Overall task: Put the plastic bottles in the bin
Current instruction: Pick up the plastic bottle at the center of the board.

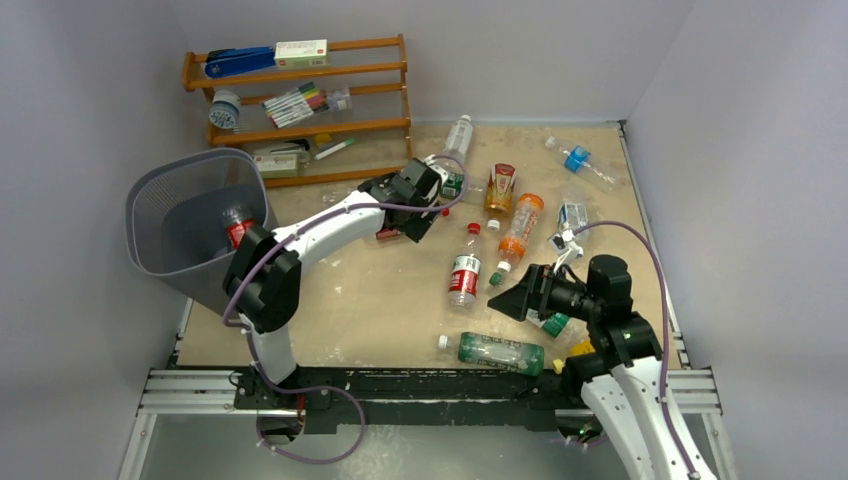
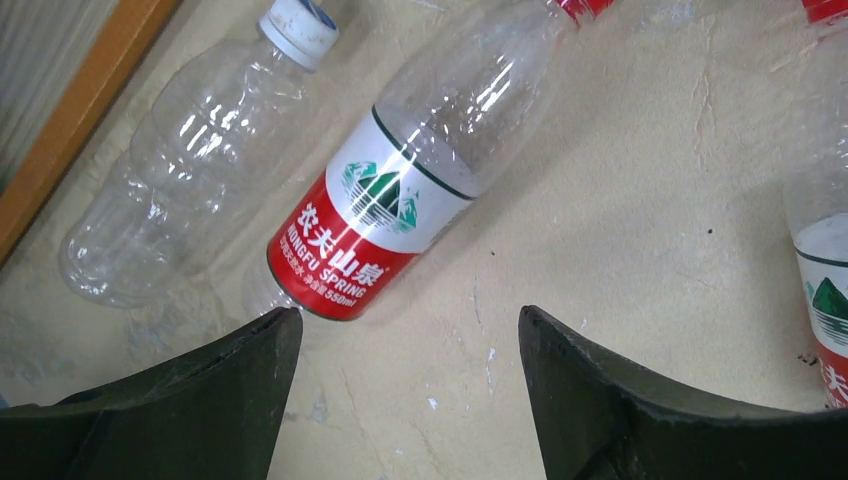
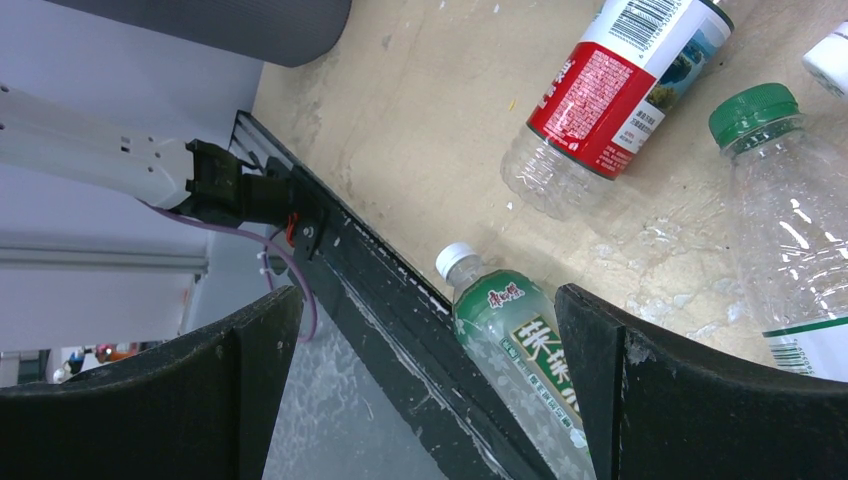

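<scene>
Several plastic bottles lie scattered on the tan table. My left gripper hovers open near the rack, nothing between its fingers. Just beyond its fingertips lies a clear bottle with a red and white label, and a bare clear bottle lies to its left. My right gripper is open over the table's near edge. A green-labelled bottle lies below it, close to the right finger, untouched. The grey bin leans at the left with a red-labelled bottle inside.
An orange wooden rack with markers and boxes stands at the back left. A red-labelled bottle, an orange bottle and a blue-labelled one lie mid-table and right. A black rail runs along the near edge.
</scene>
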### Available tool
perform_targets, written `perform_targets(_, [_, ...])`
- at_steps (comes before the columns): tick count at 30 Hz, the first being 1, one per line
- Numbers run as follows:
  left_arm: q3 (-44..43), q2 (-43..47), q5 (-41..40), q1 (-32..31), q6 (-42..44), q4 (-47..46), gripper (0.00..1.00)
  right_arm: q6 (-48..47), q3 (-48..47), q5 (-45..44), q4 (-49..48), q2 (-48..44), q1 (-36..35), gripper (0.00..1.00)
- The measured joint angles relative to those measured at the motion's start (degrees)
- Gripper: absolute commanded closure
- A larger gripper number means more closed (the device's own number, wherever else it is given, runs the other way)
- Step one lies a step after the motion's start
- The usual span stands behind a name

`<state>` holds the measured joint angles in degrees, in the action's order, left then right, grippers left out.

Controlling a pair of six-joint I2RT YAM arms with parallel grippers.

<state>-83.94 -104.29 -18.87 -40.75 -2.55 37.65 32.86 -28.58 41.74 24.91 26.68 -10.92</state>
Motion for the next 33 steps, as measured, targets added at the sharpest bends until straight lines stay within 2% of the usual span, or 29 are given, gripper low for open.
perform_targets(17, [-1.4,-9.6,0.0,1.3,10.5,-8.7,0.26,0.0,0.0,-0.2,1.3,-0.9,0.0,0.00])
perform_targets(26, [-1.9,-12.3,-2.3,2.1,12.8,-12.9,0.27,-0.1,0.0,-0.2,1.4,-0.8,0.0,0.00])
perform_targets(33, [-1.8,-13.7,-2.2,2.1,12.6,-13.0,0.33,-0.1,0.0,-0.2,1.4,-0.7,0.0,0.00])
